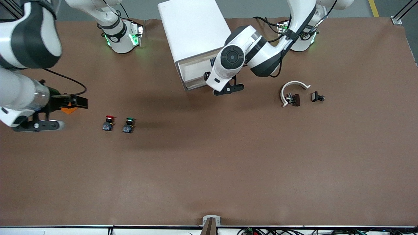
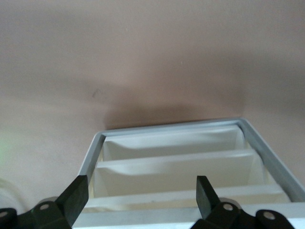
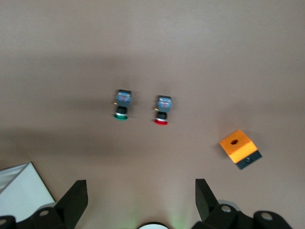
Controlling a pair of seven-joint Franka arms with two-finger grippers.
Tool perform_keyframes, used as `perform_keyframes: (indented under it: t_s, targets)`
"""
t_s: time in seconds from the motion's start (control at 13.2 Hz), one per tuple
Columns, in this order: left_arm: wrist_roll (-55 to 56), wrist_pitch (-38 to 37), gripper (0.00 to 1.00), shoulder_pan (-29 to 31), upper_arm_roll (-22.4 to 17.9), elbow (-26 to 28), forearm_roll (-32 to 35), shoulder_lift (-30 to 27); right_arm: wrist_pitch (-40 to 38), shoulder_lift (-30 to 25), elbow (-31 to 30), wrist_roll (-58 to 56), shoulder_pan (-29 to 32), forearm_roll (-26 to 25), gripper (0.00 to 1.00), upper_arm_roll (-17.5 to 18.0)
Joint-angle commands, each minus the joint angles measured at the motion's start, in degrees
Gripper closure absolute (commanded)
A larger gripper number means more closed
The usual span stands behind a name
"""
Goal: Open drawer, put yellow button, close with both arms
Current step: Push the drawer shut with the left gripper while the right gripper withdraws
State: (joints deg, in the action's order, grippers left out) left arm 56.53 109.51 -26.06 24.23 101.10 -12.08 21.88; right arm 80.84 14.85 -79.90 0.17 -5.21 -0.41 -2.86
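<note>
The white cabinet [image 1: 192,32] stands at the table's edge between the two arm bases, its drawer fronts facing the front camera. My left gripper [image 1: 209,75] is open at the top of that front. In the left wrist view the gripper [image 2: 142,183] is empty, with the topmost drawer's front [image 2: 181,217] just under its tips and the lower cream fronts [image 2: 176,167] past it. No drawer visibly stands out. The yellow button is in view on the table. My right gripper [image 1: 81,102] is open and empty over the table at the right arm's end, and is also empty in its wrist view [image 3: 141,186].
A red-capped button [image 1: 108,122] [image 3: 162,109] and a green-capped button [image 1: 129,125] [image 3: 122,103] lie side by side. The yellow button [image 1: 69,110] [image 3: 240,149] with a dark base lies under the right gripper. A white curved piece [image 1: 292,89] and small black parts [image 1: 317,97] lie toward the left arm's end.
</note>
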Motion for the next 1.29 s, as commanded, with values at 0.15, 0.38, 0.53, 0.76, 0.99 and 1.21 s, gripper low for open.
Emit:
perform_keyframes:
  t_s: [0.15,0.38,0.53,0.76,0.99,1.21]
  targets:
    - [0.5,0.0,0.00,-0.1,3.7,0.9,-0.8,0.9,-1.6,-3.3,-2.4,-4.8,7.0,-0.8,0.00,1.4]
    - [0.5,0.0,0.00,-0.4,5.6,0.9,-0.9,2.0,-4.7,-3.0,-0.4,-3.9,6.7,-1.3,0.00,1.5]
    - [0.6,0.0,0.00,-0.5,6.6,1.2,-1.6,2.0,-5.1,-2.8,1.8,-3.8,7.1,-1.0,0.00,1.5]
    - [0.6,0.0,0.00,0.1,6.5,0.8,-3.4,1.9,-5.1,-3.0,3.3,-3.8,7.1,-1.2,0.00,1.4]
    - [0.8,-0.6,0.00,4.3,6.2,-1.4,-3.0,1.4,-5.6,-4.3,3.3,-4.2,6.4,-1.3,0.00,1.8]
    - [0.6,-2.5,0.00,11.8,5.2,-5.5,1.6,0.7,-8.1,-5.2,3.0,-3.8,4.8,-3.3,0.00,2.0]
